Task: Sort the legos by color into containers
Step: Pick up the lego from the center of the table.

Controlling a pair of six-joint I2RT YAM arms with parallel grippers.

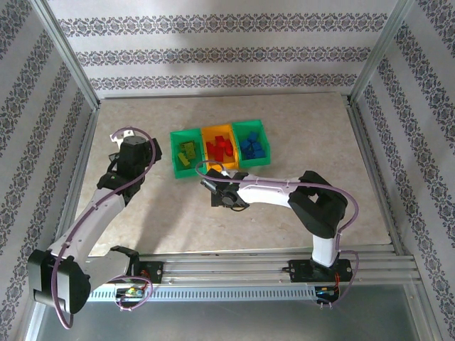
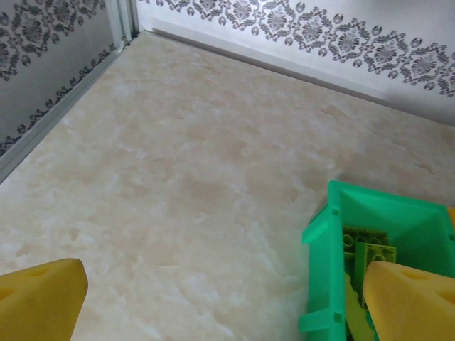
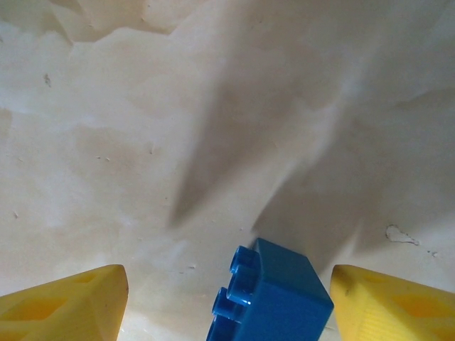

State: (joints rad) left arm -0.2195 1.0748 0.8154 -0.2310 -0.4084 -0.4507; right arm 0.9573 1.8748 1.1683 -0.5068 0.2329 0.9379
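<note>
The containers stand joined in a row at mid-table: a left green bin point(image 1: 173, 153) with yellow-green legos point(image 1: 187, 155), an orange bin point(image 1: 222, 165) with red legos point(image 1: 220, 149), and a right green bin point(image 1: 267, 145) with blue legos point(image 1: 251, 147). My right gripper point(image 1: 213, 193) is in front of the bins, pointing down at the table. In the right wrist view a blue brick point(image 3: 274, 302) lies on its side between the right gripper's point(image 3: 228, 270) open yellow fingers, with a gap on the left side only. My left gripper point(image 1: 121, 142) point(image 2: 226, 270) is open, with nothing between its fingers, left of the left green bin point(image 2: 323, 284).
Patterned walls and metal frame posts point(image 1: 71, 64) enclose the beige table point(image 1: 298, 121). The left wall's foot point(image 2: 64, 106) runs near the left gripper. Bare tabletop lies behind the bins and on both sides.
</note>
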